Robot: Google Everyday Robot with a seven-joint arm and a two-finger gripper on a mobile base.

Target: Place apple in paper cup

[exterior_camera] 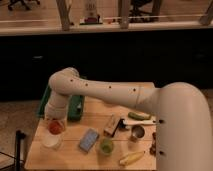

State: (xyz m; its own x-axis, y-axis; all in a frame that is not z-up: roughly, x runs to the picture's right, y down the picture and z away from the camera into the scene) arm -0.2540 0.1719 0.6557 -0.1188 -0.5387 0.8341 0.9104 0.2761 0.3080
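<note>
My white arm reaches from the right across the wooden table (37,157) to its left side. The gripper (55,123) is at the arm's end, shut on the small red-orange apple (55,128). It holds the apple just above and slightly behind the white paper cup (51,141), which stands near the table's front left corner. The apple's lower edge is close to the cup's rim. The apple hides only the tips of the gripper.
A green tray (75,108) lies at the back left. A blue packet (89,140), a small green cup (105,146), a brown bar (112,125), a dark metallic cup (137,133), a banana (131,158) and dark grapes (152,145) lie to the right.
</note>
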